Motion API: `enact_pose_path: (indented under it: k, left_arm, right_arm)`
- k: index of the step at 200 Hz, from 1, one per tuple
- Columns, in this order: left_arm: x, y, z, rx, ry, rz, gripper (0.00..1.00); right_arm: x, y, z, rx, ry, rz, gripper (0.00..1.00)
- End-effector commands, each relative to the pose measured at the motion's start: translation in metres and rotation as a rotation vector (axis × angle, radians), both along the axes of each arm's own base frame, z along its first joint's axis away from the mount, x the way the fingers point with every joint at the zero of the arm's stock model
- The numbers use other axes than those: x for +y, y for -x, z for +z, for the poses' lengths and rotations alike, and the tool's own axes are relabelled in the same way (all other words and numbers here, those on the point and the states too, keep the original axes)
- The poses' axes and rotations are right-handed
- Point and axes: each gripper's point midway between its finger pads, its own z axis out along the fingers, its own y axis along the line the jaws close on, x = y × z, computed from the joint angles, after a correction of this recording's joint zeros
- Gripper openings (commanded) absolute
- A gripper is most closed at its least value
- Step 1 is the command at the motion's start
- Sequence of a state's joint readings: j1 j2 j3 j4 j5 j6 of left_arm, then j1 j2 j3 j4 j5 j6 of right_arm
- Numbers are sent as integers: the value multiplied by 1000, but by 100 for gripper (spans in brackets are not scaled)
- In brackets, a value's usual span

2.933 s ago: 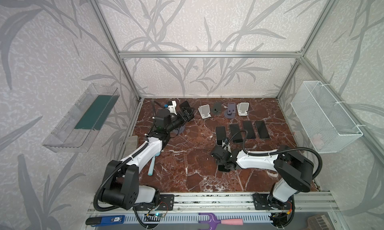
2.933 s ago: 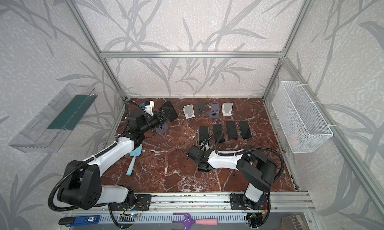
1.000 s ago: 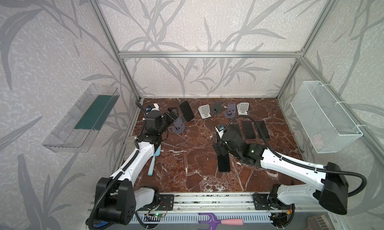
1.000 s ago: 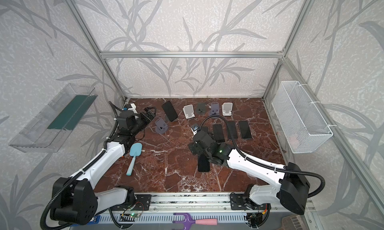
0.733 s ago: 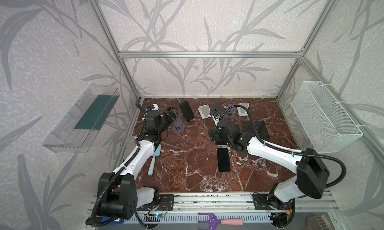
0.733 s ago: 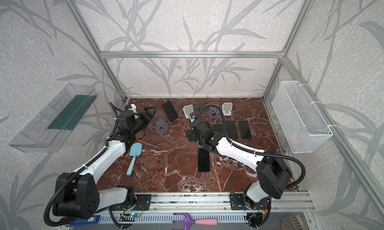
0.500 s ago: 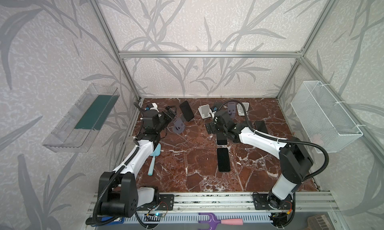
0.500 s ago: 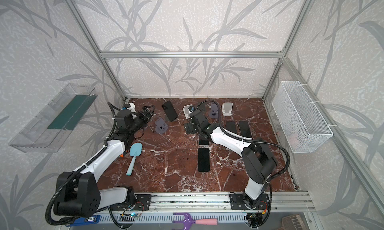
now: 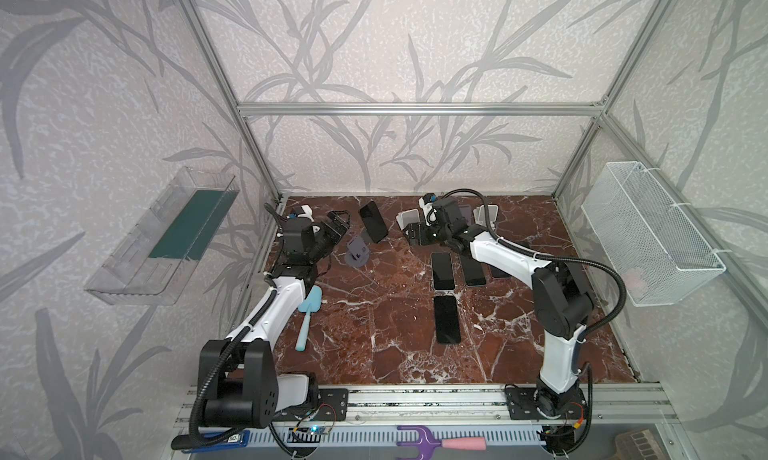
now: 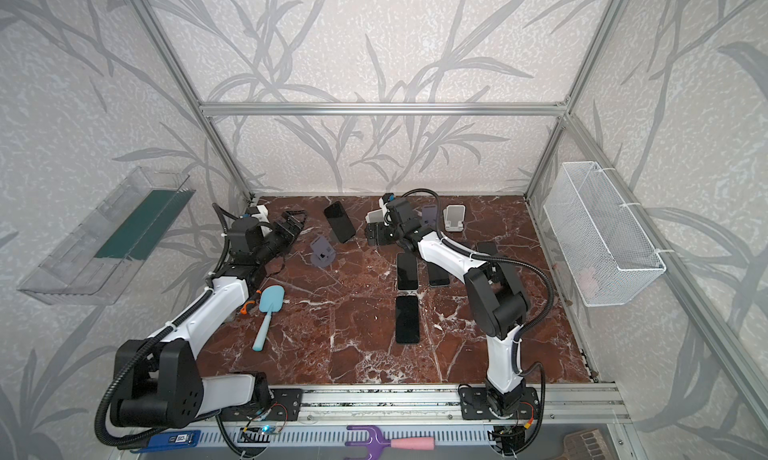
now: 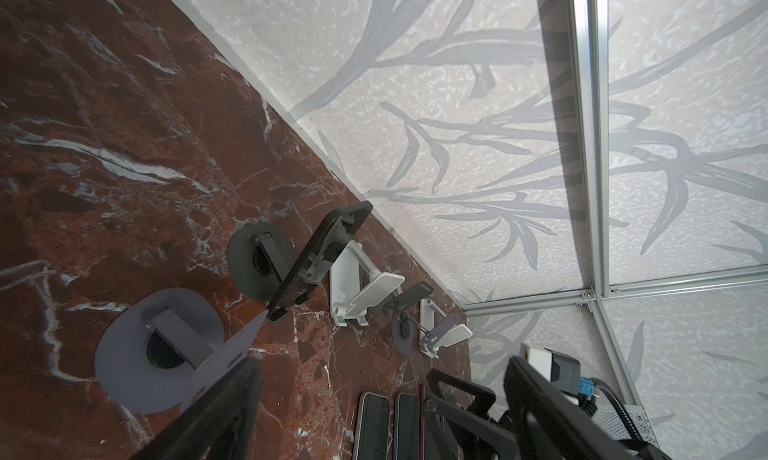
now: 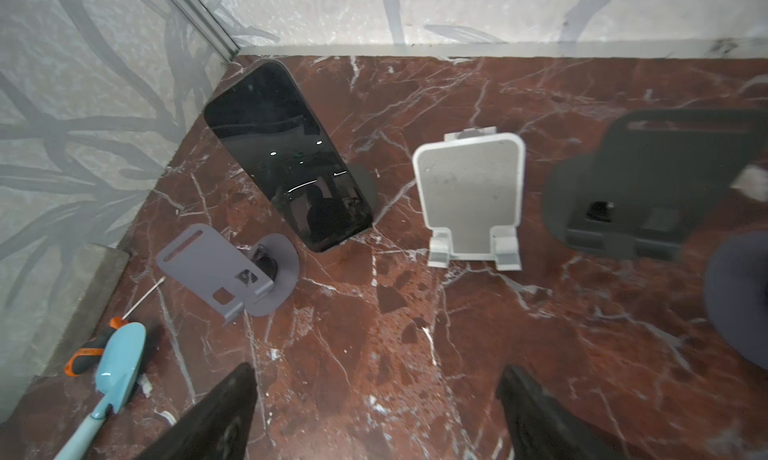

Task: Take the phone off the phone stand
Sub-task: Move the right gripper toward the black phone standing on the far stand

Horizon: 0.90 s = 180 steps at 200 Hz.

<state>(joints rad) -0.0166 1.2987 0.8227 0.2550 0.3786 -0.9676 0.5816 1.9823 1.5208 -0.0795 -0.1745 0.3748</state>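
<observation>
In both top views the left arm rises from its base at the near rail and bends at the elbow. Its forearm stretches toward the far left corner of the table (image 9: pixel 374 354). The left claw (image 9: pixel 337 226) points sideways at the phone (image 9: pixel 373 227), near it but apart. The right arm folds at the elbow and reaches low over a row of flat phones (image 9: pixel 441 270). The right claw (image 9: pixel 417 234) hangs just in front of a white stand (image 9: pixel 405 218), to the right of the phone.

In the left wrist view, the left claw's fingers (image 11: pixel 224 408) stand apart with nothing between them. The phone shows edge-on, propped on the dark phone stand (image 11: pixel 257 266), with a lilac stand (image 11: pixel 166 345) closer.

In the right wrist view, the right claw's fingers (image 12: pixel 232 408) are spread and empty above bare table. Ahead, the phone leans tilted, screen up, on its stand near the back corner.
</observation>
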Motion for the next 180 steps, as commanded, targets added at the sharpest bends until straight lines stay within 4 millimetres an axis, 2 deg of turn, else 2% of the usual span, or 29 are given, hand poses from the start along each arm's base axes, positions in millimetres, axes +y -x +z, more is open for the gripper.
enact_pose_path:
  k: [1,24,74,109,150,180]
  left_arm:
    - [-2,-4,10,-17,-10,-22,91]
    - [0,-5,6,-7,-21,-12,91]
    - [-5,-5,8,-4,25,-32,91]
    - [-14,-8,12,-21,108,-68,91]
    - [-14,-11,2,8,105,-69,90]
    - [-17,-13,-1,17,125,-84,90]
  right_arm:
    - [13,6,-2,41,-37,43,89]
    - [14,1,-2,-13,-24,48,90]
    - [52,10,-2,-117,79,211,95]
    - [69,4,6,-204,110,243,99]
    - [72,-11,3,-240,157,227,99]
    - [71,-21,10,-294,191,220,99]
